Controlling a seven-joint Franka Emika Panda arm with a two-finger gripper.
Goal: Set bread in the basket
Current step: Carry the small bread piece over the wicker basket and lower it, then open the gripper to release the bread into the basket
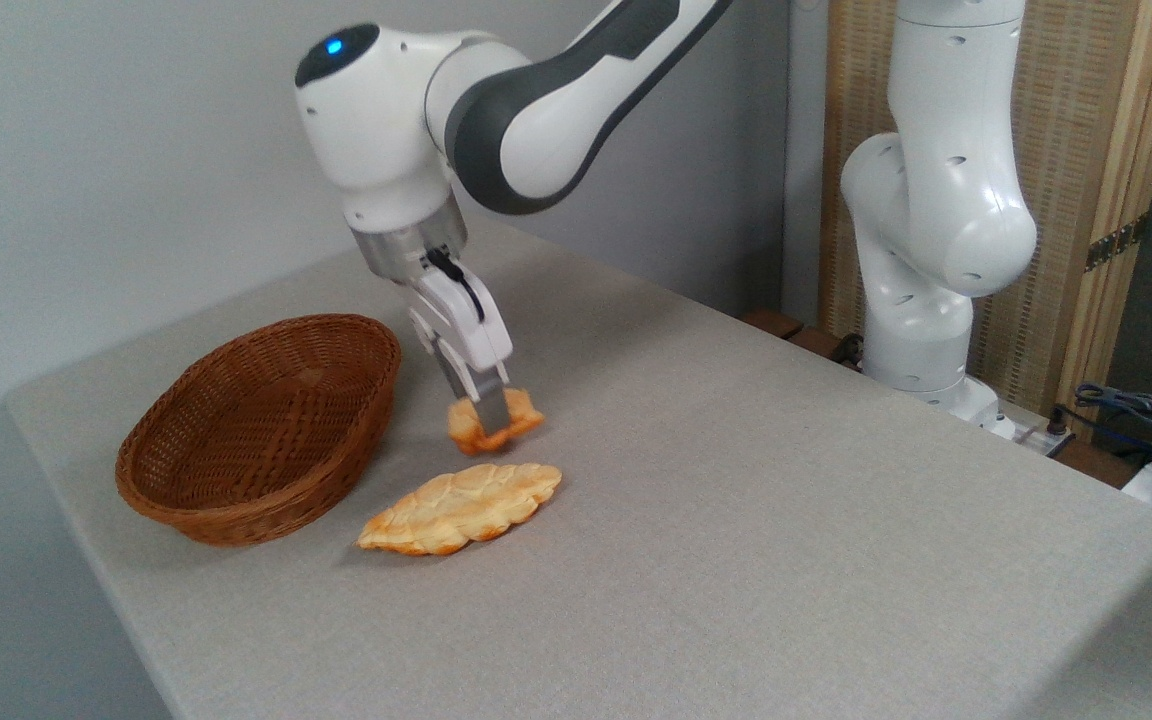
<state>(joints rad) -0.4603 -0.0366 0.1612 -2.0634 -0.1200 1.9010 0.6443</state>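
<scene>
Nearest the camera lies the braided bread, flat on the grey table, its long axis running from lower left to upper right. Just behind it, and apart from it, is the bun, small, golden and lumpy. The gripper comes down on the bun from above and slightly from the left, its fingers closed on the bun's middle, so crust shows on both sides of the near finger. Whether the bun rests on the cloth or hangs just clear of it cannot be told; a faint shadow sits beneath it.

Left of the bun stands the basket, oval, brown wicker with flaring sides. The bun is outside it, near its right rim but not touching. The braided bread's left tip lies just beside the basket's lower right wall.

From the gripper the white arm rises and bends off to the upper right; its base stands at the table's far right edge.
</scene>
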